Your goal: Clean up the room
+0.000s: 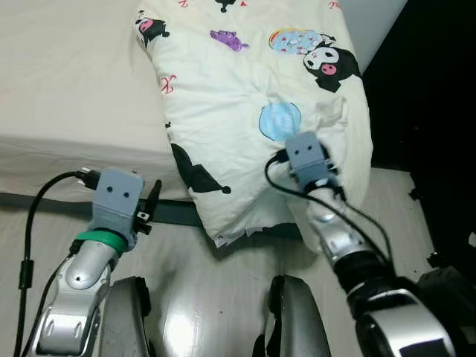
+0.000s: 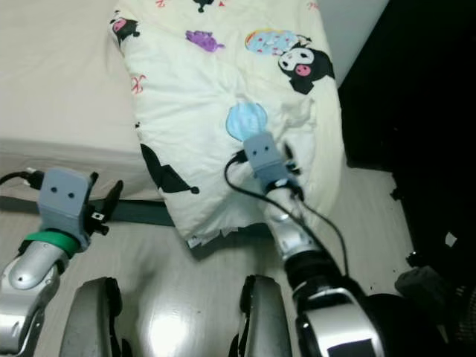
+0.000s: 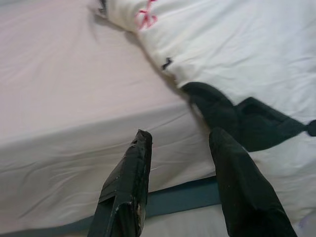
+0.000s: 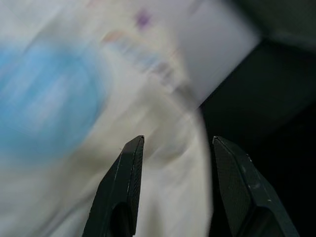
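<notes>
You are looking at the bed-tidying part of the cleanup, I judge: the cartoon-print quilt is lying bunched along one side of the bed, with its lower end spilling over the mattress edge toward the floor.

Your right claw is hovering right over the quilt, fingers standing wide and gripping nothing. In its wrist view, which is blurring, the quilt's blue printed patch is sitting just ahead and to one side of the fingertips, and the quilt's edge is falling away to dark space beyond the other finger.

Your left claw is also standing wide and empty. It is sitting low by the mattress edge, with the quilt's black printed shape just ahead of its fingertips and bare sheet off to the other side. The hanging hem is lying near it, not touching.

The next move, as I am reading it, is calling for each claw to pinch a fold of cloth, the right one near the blue patch, the left one at the overhanging edge, before you are lifting or spreading. Soft cloth is likely to slip from a shallow pinch, so be pushing in deep.
</notes>
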Tool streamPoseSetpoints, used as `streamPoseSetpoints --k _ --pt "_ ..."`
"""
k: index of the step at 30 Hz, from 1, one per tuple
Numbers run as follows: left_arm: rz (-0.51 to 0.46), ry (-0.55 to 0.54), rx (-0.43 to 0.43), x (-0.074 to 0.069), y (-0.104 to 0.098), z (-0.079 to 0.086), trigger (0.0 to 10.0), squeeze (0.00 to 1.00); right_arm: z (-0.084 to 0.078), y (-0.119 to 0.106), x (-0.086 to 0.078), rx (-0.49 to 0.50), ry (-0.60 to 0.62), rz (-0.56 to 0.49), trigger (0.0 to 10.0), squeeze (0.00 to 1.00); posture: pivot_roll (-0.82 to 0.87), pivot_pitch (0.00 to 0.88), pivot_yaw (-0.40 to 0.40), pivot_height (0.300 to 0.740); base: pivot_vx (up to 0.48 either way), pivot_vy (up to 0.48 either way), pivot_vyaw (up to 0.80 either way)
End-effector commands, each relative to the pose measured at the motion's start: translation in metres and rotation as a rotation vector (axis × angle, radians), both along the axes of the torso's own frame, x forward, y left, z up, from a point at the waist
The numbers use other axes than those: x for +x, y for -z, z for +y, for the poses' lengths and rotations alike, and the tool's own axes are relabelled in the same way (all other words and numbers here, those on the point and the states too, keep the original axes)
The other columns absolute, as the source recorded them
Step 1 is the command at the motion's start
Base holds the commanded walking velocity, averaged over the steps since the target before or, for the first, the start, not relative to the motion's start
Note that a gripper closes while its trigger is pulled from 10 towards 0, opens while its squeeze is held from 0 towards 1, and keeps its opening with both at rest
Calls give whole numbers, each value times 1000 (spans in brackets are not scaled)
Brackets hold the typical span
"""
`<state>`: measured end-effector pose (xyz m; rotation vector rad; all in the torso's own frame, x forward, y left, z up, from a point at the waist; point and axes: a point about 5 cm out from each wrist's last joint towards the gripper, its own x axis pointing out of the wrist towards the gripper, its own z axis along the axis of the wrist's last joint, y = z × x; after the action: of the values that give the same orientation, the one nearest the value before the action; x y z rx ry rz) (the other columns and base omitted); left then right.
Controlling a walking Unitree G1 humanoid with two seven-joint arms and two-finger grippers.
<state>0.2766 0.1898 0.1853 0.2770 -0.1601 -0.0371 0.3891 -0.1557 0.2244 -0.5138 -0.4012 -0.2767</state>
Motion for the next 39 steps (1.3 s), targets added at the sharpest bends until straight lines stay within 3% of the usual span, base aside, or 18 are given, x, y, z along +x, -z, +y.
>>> streamPoseSetpoints --k 1,4,6,10,13,15,18,19,21,22,23,24,27,28,29,31,35,39 --pt "19 -22 5 -5 5 4 10000 0 -9 -7 -6 21 38 -72 10000 0 162 218 -72 515 0 0 0" --pt "24 -28 4 -7 8 5 10000 0 -19 -17 -13 3 93 -155 10000 0 158 216 -71 515 0 0 0" --pt "27 -22 -1 -5 8 4 10000 0 -11 2 -7 -51 99 -63 10000 0 138 212 -62 515 0 0 0" --pt "13 11 -8 2 3 -4 10000 0 25 34 2 -136 8 107 10000 0 137 213 -48 515 0 0 0" --pt "4 21 -12 4 -1 -6 10000 0 51 42 4 -182 -43 151 10000 0 143 216 -46 515 0 0 0" --pt "4 21 -12 4 -1 -6 10000 0 51 42 4 -182 -43 151 10000 0 143 216 -46 515 0 0 0" --pt "-9 11 -27 2 -6 -5 10000 0 95 48 2 -217 -172 236 10000 0 168 217 -57 515 0 0 0" --pt "-9 11 -27 2 -6 -5 10000 0 95 48 2 -217 -172 236 10000 0 168 217 -57 515 0 0 0" --pt "-12 6 -30 1 -7 -4 10000 0 112 47 -1 -189 -251 249 10000 0 180 218 -66 515 0 0 0" --pt "-16 0 -33 -2 -8 -3 10000 0 139 43 -7 -135 -401 265 10000 0 184 217 -70 515 0 0 0" --pt "-16 0 -33 -2 -8 -3 10000 0 139 43 -7 -135 -401 265 10000 0 184 217 -70 515 0 0 0" --pt "-20 -3 -47 -4 -9 -1 10000 0 165 38 -16 -58 -557 279 10000 0 183 216 -73 515 0 0 0" --pt "-26 -2 -65 -6 -12 1 10000 0 185 35 -25 -2 -696 294 10000 0 183 217 -74 515 0 0 0" --pt "-40 10 -86 -8 -18 4 10000 0 207 37 -38 38 -835 322 10000 0 174 215 -75 515 0 0 0" --pt "-40 10 -86 -8 -18 4 10000 0 207 37 -38 38 -835 322 10000 0 174 215 -75 515 0 0 0" --pt "-106 48 -109 -13 -44 14 10000 0 244 55 -74 137 -1154 461 10000 0 166 213 -74 515 0 0 0" --pt "-175 82 -96 -15 -74 27 10000 0 256 60 -108 276 -1426 523 10000 0 167 210 -76 515 0 0 0" --pt "-188 92 -50 -13 -82 31 10000 0 247 57 -106 341 -1396 494 10000 0 167 204 -78 515 0 0 0"
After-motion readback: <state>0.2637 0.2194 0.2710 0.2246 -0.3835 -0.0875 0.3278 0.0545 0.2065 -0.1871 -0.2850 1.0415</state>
